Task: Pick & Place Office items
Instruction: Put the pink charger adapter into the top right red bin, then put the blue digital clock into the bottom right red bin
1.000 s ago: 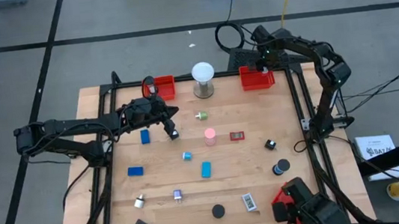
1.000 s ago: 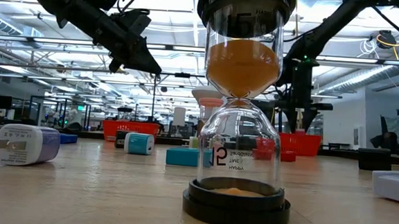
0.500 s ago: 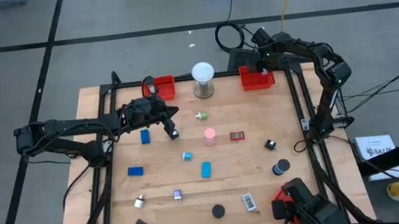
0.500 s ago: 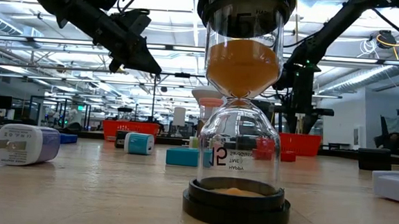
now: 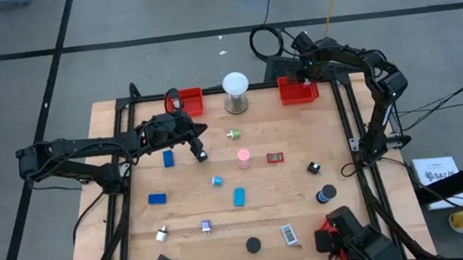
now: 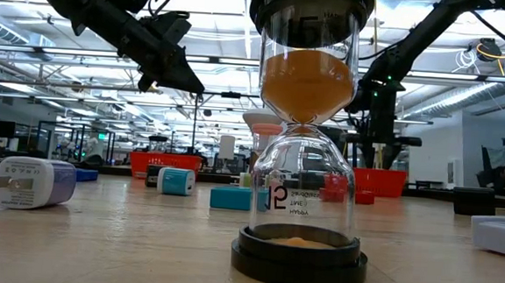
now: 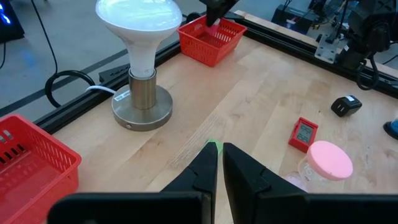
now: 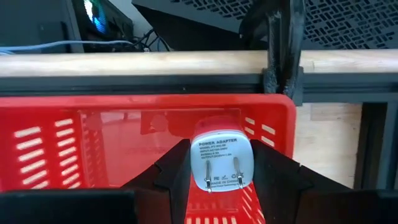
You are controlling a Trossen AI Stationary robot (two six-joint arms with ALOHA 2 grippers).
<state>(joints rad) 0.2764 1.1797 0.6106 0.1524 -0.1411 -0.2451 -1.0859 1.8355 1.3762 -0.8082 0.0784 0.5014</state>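
A white power adapter (image 8: 219, 163) is pinched between the fingers of the right end effector (image 8: 217, 177), held over the red tray (image 8: 93, 137) at the desk's far right corner. The left end effector (image 7: 219, 163) is seen pressed together above the desk (image 5: 301, 201), near the lamp (image 7: 140, 62). Other office items (image 5: 239, 196) are scattered across the desk.

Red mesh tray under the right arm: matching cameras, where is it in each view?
High: red mesh tray, back edge, right of white globe lamp.
Low: right of hourglass, far back.
Left wrist: upper middle, beyond the lamp.
Right wrist: fills the picture behind right claw.
Shared landmark: lamp.
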